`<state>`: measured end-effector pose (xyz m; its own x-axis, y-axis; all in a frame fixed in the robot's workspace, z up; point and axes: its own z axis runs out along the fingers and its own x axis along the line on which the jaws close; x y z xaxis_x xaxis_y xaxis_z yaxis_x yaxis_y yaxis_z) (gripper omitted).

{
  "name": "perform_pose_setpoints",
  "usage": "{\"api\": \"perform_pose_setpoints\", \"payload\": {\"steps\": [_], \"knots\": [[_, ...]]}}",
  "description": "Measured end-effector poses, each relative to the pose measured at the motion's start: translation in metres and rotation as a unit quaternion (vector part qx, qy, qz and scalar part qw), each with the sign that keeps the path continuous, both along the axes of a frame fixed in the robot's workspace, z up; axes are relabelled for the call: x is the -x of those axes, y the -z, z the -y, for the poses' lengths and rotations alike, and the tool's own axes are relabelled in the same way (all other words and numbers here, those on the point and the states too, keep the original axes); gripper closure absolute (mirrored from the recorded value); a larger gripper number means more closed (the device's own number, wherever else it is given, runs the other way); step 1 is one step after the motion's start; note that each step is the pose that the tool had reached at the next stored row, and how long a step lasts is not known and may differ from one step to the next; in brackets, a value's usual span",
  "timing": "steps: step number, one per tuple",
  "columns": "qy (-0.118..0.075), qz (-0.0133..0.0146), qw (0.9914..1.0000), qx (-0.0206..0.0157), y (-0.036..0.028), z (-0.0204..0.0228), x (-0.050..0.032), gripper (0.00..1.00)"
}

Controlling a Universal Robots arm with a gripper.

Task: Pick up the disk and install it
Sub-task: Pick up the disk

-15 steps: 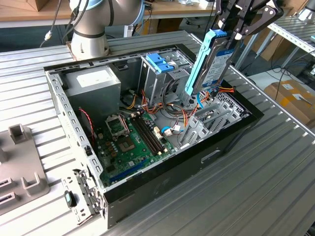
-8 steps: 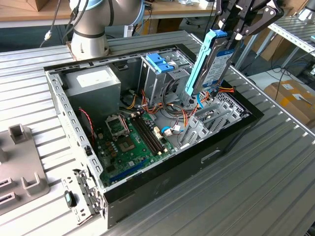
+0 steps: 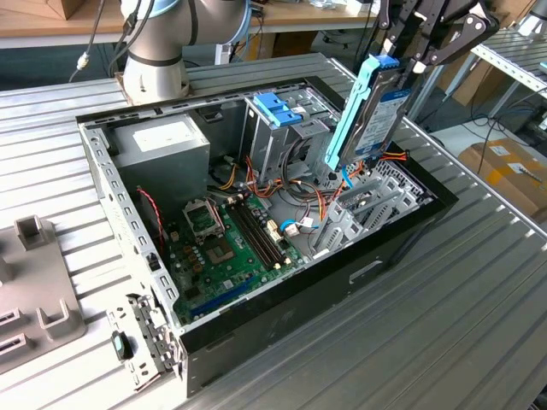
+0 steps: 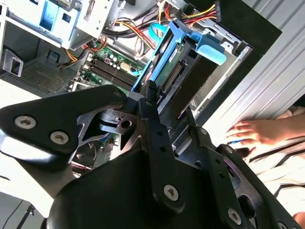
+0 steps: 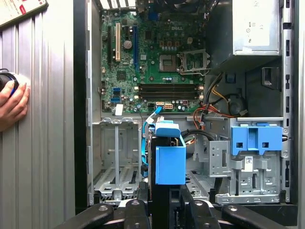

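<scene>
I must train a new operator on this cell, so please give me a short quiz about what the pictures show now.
1. True or false: the disk already sits inside the drive cage.
2. The gripper is: A) open; B) shut on the disk; C) shut on nothing.
3. What colour is the bracket on top of the drive cage?
Key: 1 false; 2 B; 3 blue.

light: bright, even | shadows: soft | glare: white washout, second wrist view
</scene>
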<state>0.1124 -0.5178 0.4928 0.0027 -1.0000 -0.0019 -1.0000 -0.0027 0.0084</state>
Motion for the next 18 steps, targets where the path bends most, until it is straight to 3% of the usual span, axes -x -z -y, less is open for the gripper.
{"api": "perform_pose_setpoints", "payload": {"steps": [14, 18], "knots": [[0.000, 0.0000, 1.00000, 0.0000, -0.0003, 0.0035, 0.0000, 0.65], [0.000, 0.0000, 1.00000, 0.0000, -0.0054, 0.0036, 0.0000, 0.65]]}}
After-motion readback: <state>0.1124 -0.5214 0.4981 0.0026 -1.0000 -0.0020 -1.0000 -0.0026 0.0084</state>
